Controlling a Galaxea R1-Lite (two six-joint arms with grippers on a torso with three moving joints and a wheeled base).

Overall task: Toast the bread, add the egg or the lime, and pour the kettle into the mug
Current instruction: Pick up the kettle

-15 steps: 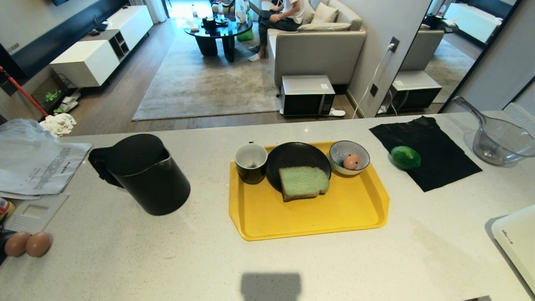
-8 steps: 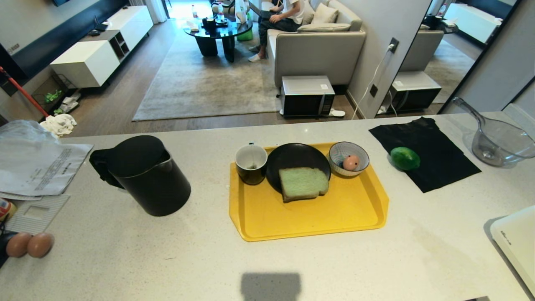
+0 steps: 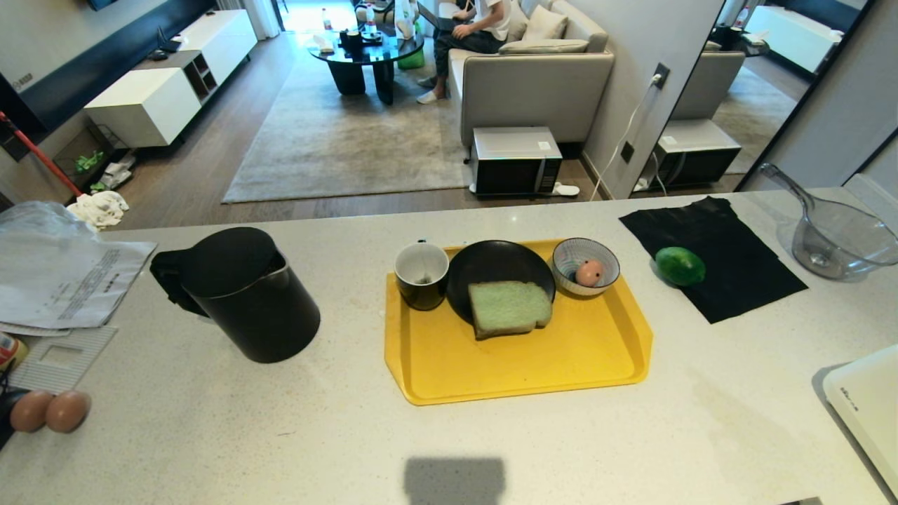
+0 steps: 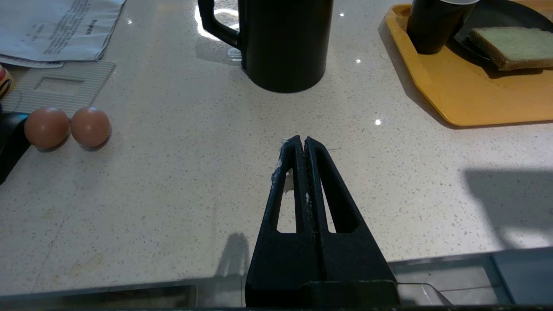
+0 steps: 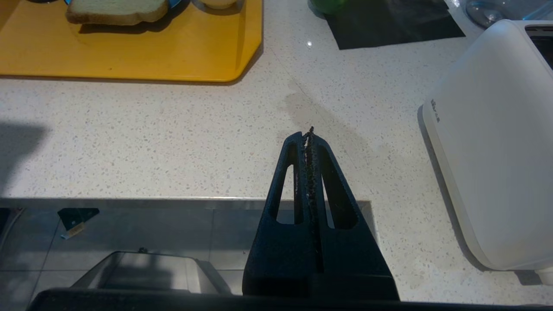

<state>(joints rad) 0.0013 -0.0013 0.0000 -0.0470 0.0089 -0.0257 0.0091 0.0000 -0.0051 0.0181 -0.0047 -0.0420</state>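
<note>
A pale green bread [image 3: 509, 307] slice leans on a black plate [image 3: 491, 263] on the yellow tray [image 3: 519, 368]. The black mug [image 3: 421, 273] stands at the tray's back left. The pinkish egg [image 3: 589, 271] lies in a striped bowl [image 3: 586, 256]. On a black cloth [image 3: 729, 266] to the right sits the lime [image 3: 680, 265]. The black kettle [image 3: 249, 294] stands left of the tray. My left gripper [image 4: 302, 140] is shut and empty over the counter's near edge, short of the kettle [image 4: 283, 43]. My right gripper [image 5: 309, 133] is shut and empty, beside the white toaster [image 5: 497, 142].
Two brown eggs [image 3: 49, 410] lie at the counter's near left, with papers [image 3: 63, 273] behind them. A clear jug [image 3: 838, 235] stands at the far right. The toaster's corner [image 3: 866, 400] shows at the near right. A person sits on a sofa [image 3: 533, 77] beyond the counter.
The whole head view has shifted very slightly, so the camera moved. Nothing on the counter has moved, and both grippers stay shut.
</note>
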